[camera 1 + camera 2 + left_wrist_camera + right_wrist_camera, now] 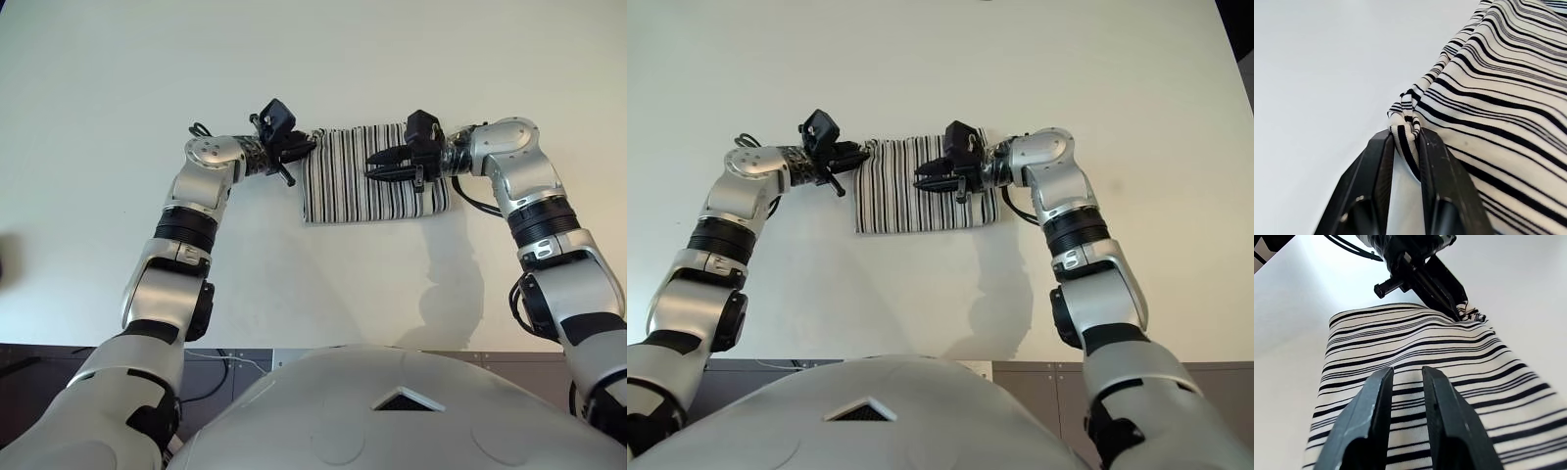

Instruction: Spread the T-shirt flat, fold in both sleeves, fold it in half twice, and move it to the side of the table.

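The shirt (353,186) lies folded into a compact rectangle near the middle of the table (118,78), a little toward 12 o'clock from the centre of the head view. Its long sides run from 9 to 3 o'clock, and its black and white stripes run from 12 to 6. The 6 o'clock edge lies straight and flat on the tabletop. The corner at 10 o'clock is drawn up into a small bunch.

The left gripper (302,149) is at that 10 o'clock corner, clenched on the shirt. In the left wrist view its two black fingers (1376,166) pinch the bunched corner between them, and the rest of the cloth slopes away from the pinch in shallow folds. The left forearm comes in from 9 o'clock.

The right gripper (374,166) sits over the shirt's 3 o'clock half, with its fingertips pointing toward 9 o'clock. In the right wrist view its fingers (1371,401) stand a narrow gap apart with nothing between them, and the striped cloth shows through the gap. I cannot tell whether the tips touch the fabric. Past them, toward 9 o'clock, the left gripper shows again at the far corner. The right wrist covers the shirt's 3 o'clock edge.

Bare white tabletop surrounds the shirt on every side.
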Controlling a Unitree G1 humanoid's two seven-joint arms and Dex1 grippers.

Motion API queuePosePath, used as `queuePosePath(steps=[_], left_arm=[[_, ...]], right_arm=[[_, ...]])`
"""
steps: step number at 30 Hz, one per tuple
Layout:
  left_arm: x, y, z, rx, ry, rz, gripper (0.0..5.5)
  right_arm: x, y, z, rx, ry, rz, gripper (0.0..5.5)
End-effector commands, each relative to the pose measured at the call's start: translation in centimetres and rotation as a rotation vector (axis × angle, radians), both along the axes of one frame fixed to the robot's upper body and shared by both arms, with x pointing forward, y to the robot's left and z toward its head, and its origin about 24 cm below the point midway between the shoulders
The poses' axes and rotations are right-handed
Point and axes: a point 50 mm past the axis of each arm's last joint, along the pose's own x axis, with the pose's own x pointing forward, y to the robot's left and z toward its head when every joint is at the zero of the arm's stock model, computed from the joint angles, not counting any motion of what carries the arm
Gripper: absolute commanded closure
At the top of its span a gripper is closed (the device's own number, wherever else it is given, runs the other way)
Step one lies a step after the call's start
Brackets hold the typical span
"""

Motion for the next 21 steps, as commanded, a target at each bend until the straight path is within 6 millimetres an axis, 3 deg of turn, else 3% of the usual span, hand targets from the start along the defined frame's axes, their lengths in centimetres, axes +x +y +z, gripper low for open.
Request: queuePosePath(steps=[1, 6, 10, 13, 15, 17, 19, 21], left_arm=[[-0.1, 0.1, -1.2, 0.043, 0.06, 0.001, 4.66], [0.6, 0.4, -0.6, 0.061, 0.035, -0.004, 4.66], [0.8, 0.2, -0.2, 0.092, -0.009, -0.047, 4.13], [2.4, 0.5, 1.4, 0.027, -0.075, 0.067, 3.65], [4.3, 1.8, 3.5, -0.048, -0.166, 0.255, 3.65], [6.0, 4.2, 6.1, -0.135, -0.265, 0.496, 3.65], [6.7, 6.3, 8.0, -0.218, -0.342, 0.67, 3.65], [6.6, 7.2, 8.4, -0.254, -0.372, 0.728, 3.65]], right_arm=[[0.9, -0.3, -1.0, -0.057, 0.055, -0.047, 4.44], [0.4, -2.3, -3.4, -0.168, 0.049, -0.15, 4.44], [-0.2, -2.4, -4.5, -0.169, 0.042, -0.164, 4.39], [-0.4, -3.0, -5.0, -0.159, 0.044, -0.232, 4.39], [-0.4, -4.5, -5.3, -0.176, 0.043, -0.326, 4.39], [-0.5, -7.0, -5.5, -0.223, 0.037, -0.447, 4.39], [-1.0, -11.5, -5.5, -0.331, 0.02, -0.64, 4.39], [-1.8, -16.1, -5.1, -0.439, 0.007, -0.875, 4.39]])
